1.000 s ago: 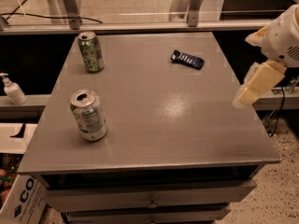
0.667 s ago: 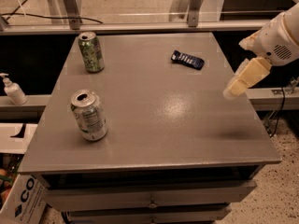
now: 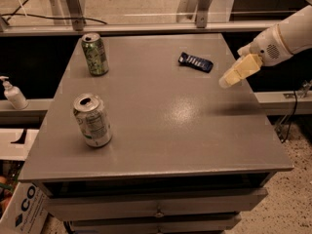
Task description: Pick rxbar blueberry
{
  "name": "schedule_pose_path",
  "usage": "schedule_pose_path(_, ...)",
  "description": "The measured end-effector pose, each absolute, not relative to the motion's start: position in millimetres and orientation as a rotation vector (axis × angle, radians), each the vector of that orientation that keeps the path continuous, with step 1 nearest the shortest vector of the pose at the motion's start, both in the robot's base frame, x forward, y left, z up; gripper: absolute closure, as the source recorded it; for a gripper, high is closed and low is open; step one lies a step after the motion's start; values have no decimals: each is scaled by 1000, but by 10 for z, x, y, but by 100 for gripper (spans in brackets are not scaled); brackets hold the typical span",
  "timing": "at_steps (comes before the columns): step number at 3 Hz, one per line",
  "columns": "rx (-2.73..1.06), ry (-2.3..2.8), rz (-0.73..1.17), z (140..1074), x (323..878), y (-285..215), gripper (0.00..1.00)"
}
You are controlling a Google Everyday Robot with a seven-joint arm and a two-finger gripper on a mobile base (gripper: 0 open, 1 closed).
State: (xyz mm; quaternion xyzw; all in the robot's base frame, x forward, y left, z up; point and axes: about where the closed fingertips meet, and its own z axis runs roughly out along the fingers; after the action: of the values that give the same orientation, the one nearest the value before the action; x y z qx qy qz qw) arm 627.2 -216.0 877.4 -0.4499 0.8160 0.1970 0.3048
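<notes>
Over the counter's (image 3: 175, 130) right edge the white arm (image 3: 287, 37) reaches in from the right, angled down and leftward, its gripper (image 3: 234, 75) hanging above the surface. How wide it stands I cannot tell. Near it to the left, toward the far edge, the rxbar blueberry (image 3: 195, 62) lies flat, untouched. A green can (image 3: 95, 54) and a silver can (image 3: 92, 120) stand well apart at the left.

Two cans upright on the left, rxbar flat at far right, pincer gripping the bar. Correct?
No. Camera view: the pincer is apart from the rxbar, hovering to its right near the table edge. The far can and near can stand upright on the left; the rxbar lies flat at far right.
</notes>
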Motion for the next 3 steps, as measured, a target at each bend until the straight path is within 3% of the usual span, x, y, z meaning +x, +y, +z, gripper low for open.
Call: schedule_pose_path(3, -1200, 2088, 518, 8727, 6526, -2006, 0)
